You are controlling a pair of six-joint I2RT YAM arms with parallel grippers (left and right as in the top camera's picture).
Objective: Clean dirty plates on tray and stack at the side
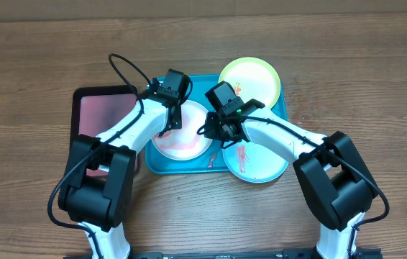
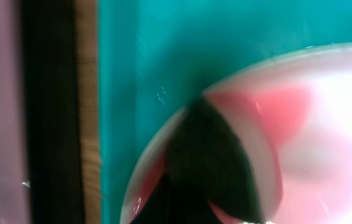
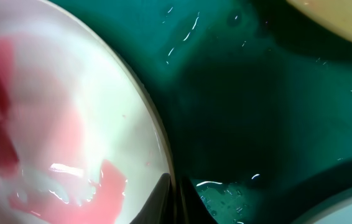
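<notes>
far left on the wooden worktop (image 1: pixel 31 201): black-rimmed tray (image 1: pixel 106 108) with a pinkish inside, just beside the blue tray (image 1: pixel 162 167).

my left claw (image 1: pixel 174 122) is low over the left part of the blue tray, at the near-left rim of the white plate (image 1: pixel 183 142). in the left wrist view a dark green scrubbing pad, held in the claw's tips, lies across that rim.

the white plate lies flat inside the blue tray, on its left half, with red smears over its middle.

my right claw (image 1: pixel 216 132) is down at the white plate's right edge, over bare tray floor. in the right wrist view its tips meet close at the rim. pinching or only touching, i cannot tell.

the yellow-green plate (image 1: pixel 250 79) sits at the tray's far right corner, overhanging the rim, with small red marks.

the mint-blue plate (image 1: pixel 257 162) is at the near right corner, also over the rim, with a red streak.
</notes>
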